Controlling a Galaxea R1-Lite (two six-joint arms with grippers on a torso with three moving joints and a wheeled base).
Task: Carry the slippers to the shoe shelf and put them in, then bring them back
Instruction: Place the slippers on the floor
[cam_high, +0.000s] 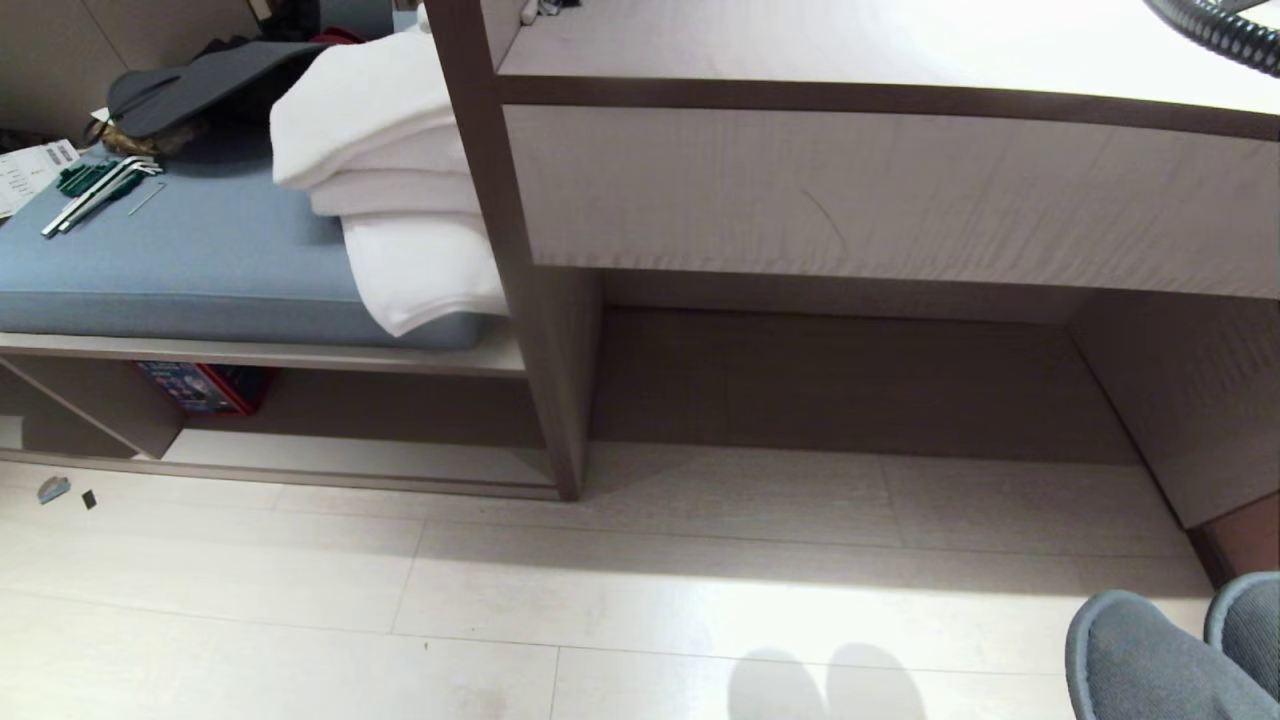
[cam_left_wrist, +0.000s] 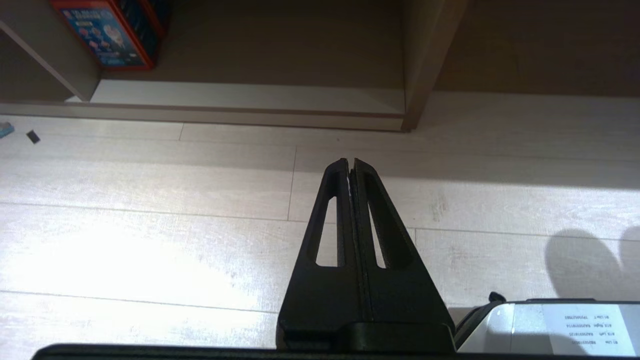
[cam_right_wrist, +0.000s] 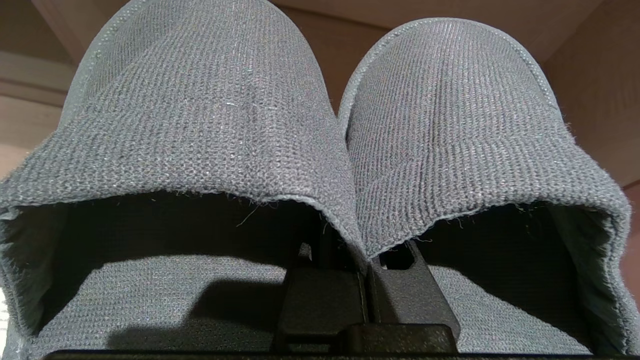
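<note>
The two dark blue-grey slippers (cam_right_wrist: 200, 115) hang side by side, toes pointing away from the wrist, with my right gripper (cam_right_wrist: 364, 262) shut on their inner edges where they meet. In the head view only their toes (cam_high: 1140, 665) show, at the bottom right above the pale floor. The shoe shelf (cam_high: 350, 458) is the low open bay under the bench at the left, with a pale bottom board (cam_left_wrist: 250, 95) and an upright divider (cam_high: 560, 400). My left gripper (cam_left_wrist: 350, 162) is shut and holds nothing, hanging over the floor in front of that bay.
A red and blue box (cam_high: 200, 388) stands at the shelf's left end. White towels (cam_high: 390, 170), a dark bag (cam_high: 210, 85) and tools (cam_high: 95, 190) lie on the blue bench cushion. The long desk counter (cam_high: 880, 190) overhangs a dark recess. Small scraps (cam_high: 55, 489) lie on the floor.
</note>
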